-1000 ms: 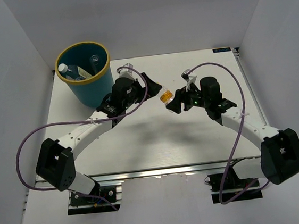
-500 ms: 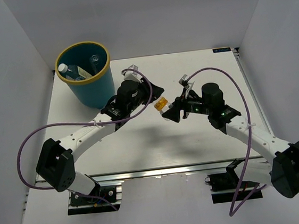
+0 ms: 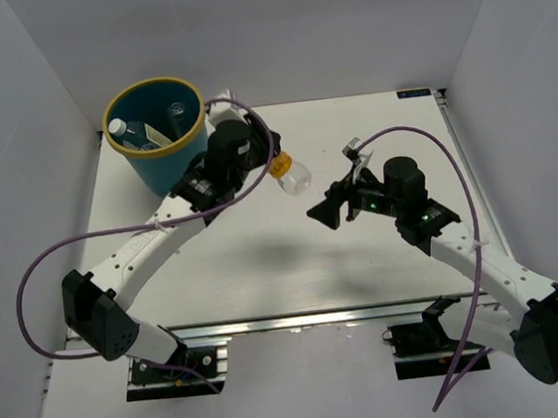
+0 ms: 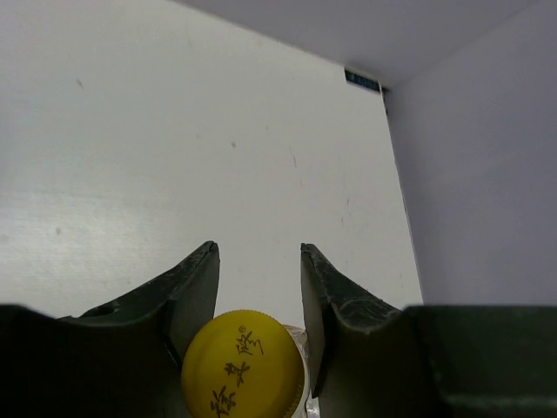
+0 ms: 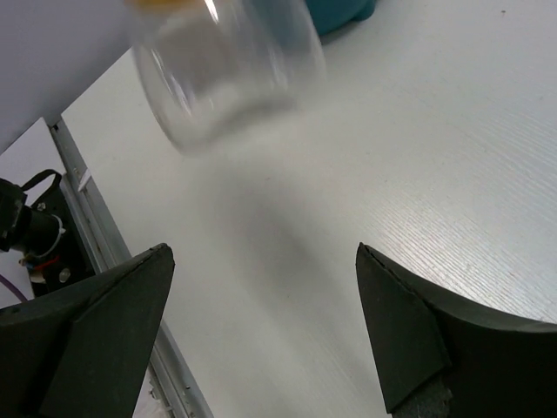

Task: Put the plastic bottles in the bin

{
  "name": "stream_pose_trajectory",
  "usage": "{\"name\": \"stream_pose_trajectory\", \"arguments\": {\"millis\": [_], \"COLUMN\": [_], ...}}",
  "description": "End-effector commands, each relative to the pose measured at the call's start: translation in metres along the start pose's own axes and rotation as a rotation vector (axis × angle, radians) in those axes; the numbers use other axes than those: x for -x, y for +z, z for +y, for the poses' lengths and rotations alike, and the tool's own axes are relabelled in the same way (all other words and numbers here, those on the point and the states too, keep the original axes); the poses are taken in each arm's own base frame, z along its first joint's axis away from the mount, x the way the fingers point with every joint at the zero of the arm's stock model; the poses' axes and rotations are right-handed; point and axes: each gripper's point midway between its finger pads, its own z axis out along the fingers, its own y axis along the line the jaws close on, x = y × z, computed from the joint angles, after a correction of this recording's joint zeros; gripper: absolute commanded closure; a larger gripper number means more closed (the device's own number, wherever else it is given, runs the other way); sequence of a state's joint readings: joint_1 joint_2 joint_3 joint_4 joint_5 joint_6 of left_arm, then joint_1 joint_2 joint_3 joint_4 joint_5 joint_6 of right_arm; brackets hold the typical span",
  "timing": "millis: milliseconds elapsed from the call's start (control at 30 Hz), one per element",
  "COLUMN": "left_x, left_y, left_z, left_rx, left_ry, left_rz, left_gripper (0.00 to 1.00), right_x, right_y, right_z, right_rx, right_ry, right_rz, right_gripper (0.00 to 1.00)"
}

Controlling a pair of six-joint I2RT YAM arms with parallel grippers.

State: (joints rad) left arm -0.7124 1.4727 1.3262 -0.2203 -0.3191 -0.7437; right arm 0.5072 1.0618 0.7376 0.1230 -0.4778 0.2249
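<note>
Top external showed the left gripper [image 3: 270, 162] pinching the yellow-capped bottle [image 3: 292, 173], seemingly at its neck, for the bin [image 3: 171, 168]; the right gripper [image 3: 322, 214] gaped empty.

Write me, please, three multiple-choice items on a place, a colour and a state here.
1. Where on the table is the bin? A far left corner; B near right corner; C centre.
2. What colour is the cap of the bottle in the left gripper? A red; B white; C yellow.
3. How is the right gripper? A shut on a bottle; B open, empty; C shut, empty.
1 A, it stands far left; 2 C, wrist view shows yellow; 3 B, jaws apart, nothing between.
</note>
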Motion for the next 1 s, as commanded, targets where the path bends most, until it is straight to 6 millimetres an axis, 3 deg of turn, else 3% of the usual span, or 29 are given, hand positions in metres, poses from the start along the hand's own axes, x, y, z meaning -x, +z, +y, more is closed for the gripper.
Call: {"name": "stream_pose_trajectory", "arguments": {"millis": [0, 33, 100, 133, 200, 233, 300, 333, 433, 467, 567, 600, 633, 700, 967], "left_x": [0.099, 0.115, 0.155, 0.172, 0.205, 0.225, 0.25, 0.266, 0.295, 0.295, 0.308, 0.304, 0.302, 0.303, 0.321], "left_y": [-0.046, -0.05, -0.065, -0.068, -0.077, -0.078, -0.083, -0.081, -0.079, -0.064, -0.055, -0.041, -0.039, -0.036, -0.058], "left_z": [-0.013, 0.001, 0.001, 0.019, 0.031, 0.056, 0.074, 0.092, 0.113, 0.124, 0.143, 0.152, 0.16, 0.165, 0.177], "left_rx": [0.06, 0.135, 0.177, 0.247, 0.281, 0.346, 0.389, 0.43, 0.47, 0.496, 0.548, 0.567, 0.595, 0.607, 0.638], "left_ry": [0.047, 0.059, 0.075, 0.073, 0.066, 0.05, 0.033, 0.023, 0.028, 0.032, 0.035, 0.048, 0.052, 0.058, 0.05], "left_rz": [-0.23, -0.272, -0.356, -0.395, -0.456, -0.494, -0.546, -0.585, -0.639, -0.622, -0.62, -0.589, -0.57, -0.563, -0.589], "left_gripper": [1.0, 1.0, 1.0, 1.0, 1.0, 1.0, 1.0, 1.0, 1.0, 1.0, 0.8, 0.65, 0.34, 0.04, 0.02], "right_x": [0.015, 0.014, 0.012, 0.013, 0.014, 0.014, 0.012, 0.013, 0.011, 0.011, 0.011, 0.011, 0.011, 0.011, 0.01], "right_y": [-0.007, -0.007, -0.008, -0.009, -0.01, -0.011, -0.011, -0.011, -0.011, -0.011, -0.012, -0.013, -0.013, -0.014, -0.01], "right_z": [-0.002, -0.005, -0.01, -0.014, -0.018, -0.021, -0.023, -0.025, -0.03, -0.031, -0.037, -0.039, -0.041, -0.042, -0.047], "right_rx": [-0.046, -0.064, -0.088, -0.114, -0.14, -0.154, -0.165, -0.173, -0.196, -0.203, -0.236, -0.243, -0.254, -0.26, -0.271], "right_ry": [-0.043, -0.044, -0.048, -0.048, -0.053, -0.058, -0.059, -0.061, -0.065, -0.066, -0.072, -0.074, -0.077, -0.084, -0.087], "right_rz": [-0.037, -0.037, -0.023, -0.023, -0.021, -0.02, -0.018, -0.018, -0.01, -0.01, -0.003, -0.003, -0.003, -0.003, 0.009], "right_gripper": [0.11, 0.11, 0.11, 0.11, 0.11, 0.11, 0.11, 0.11, 0.11, 0.11, 0.11, 0.11, 0.11, 0.11, 0.11]}}
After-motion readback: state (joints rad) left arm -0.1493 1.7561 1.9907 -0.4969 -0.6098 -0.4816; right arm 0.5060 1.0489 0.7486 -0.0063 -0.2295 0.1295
